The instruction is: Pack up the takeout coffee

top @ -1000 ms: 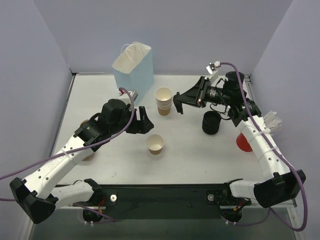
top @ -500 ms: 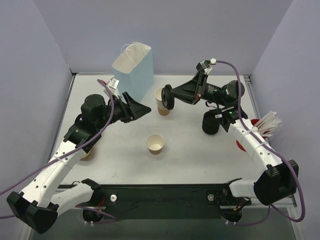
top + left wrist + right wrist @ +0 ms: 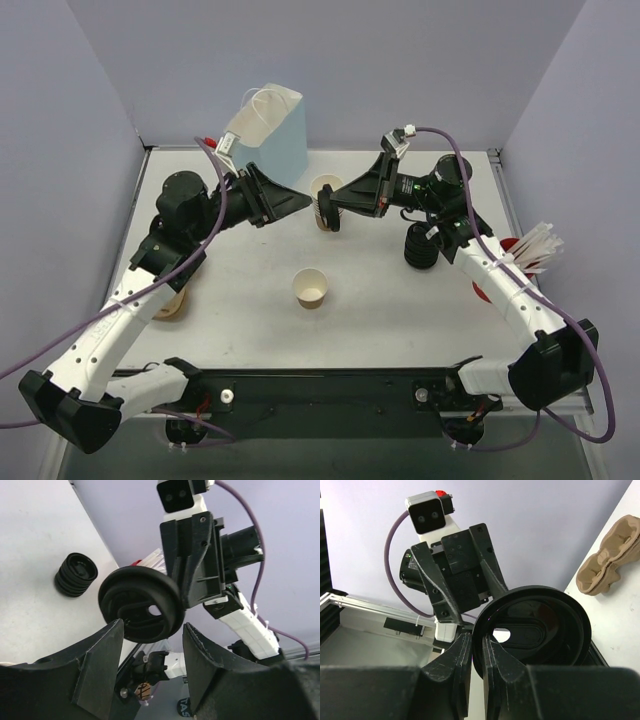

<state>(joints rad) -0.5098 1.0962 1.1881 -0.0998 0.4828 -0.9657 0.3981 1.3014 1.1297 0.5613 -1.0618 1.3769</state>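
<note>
Both arms have swung together at the cup's (image 3: 311,288) twelve o'clock. Our right claw (image 3: 335,203) stays clenched on the black lid (image 3: 540,630), our left claw (image 3: 152,625) released, narrowing just short of it. The cup sits unlidded mid-tabletop (image 3: 400,300).

Robot lab test cell: plain lilac walls (image 3: 350,60) on 3 sides of white table (image 3: 400,315), w/ black arm rail (image 3: 330,385) at near edge.

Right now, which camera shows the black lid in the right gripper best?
Left wrist: the lid faces that camera nearly whole, pinched at its edge by the right gripper. Right wrist shows it close, but its lower part is hidden. The top view shows only a small dark shape by the cup stack.
</note>
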